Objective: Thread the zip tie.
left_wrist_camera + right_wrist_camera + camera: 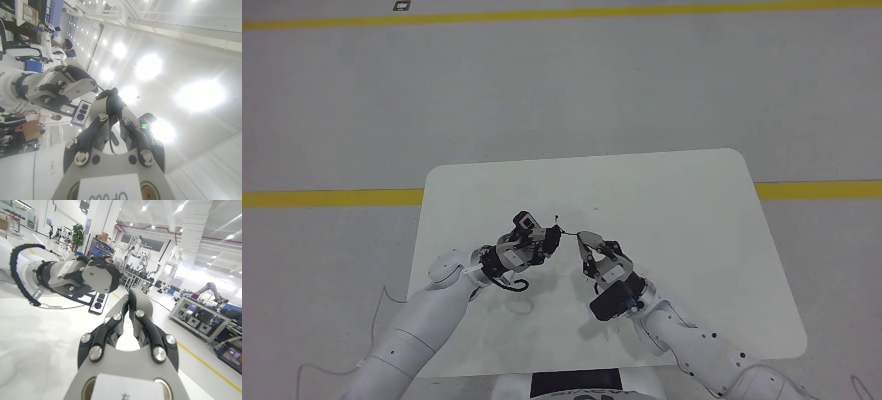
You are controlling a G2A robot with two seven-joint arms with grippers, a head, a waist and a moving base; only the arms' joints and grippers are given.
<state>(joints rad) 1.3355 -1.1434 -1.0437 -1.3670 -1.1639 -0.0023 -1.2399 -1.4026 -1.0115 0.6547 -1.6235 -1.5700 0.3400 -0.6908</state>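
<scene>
The zip tie (559, 231) is a thin black strand held in the air between my two grippers, above the middle of the white table (692, 220). My left gripper (551, 238) is shut on it. In the left wrist view the zip tie (112, 130) runs up between the closed fingers of the left gripper (112, 94) and loops below them. My right gripper (581, 241) is shut on it too, a few centimetres away. In the right wrist view, the right gripper (129, 295) is shut, and the zip tie (123, 280) rises from its fingertips toward the left gripper (111, 280).
Both arms come in from the near edge of the table. A black cable loop (512, 284) hangs by the left wrist. Bare tabletop lies to the right and at the back. Grey floor with yellow lines (332, 197) surrounds the table.
</scene>
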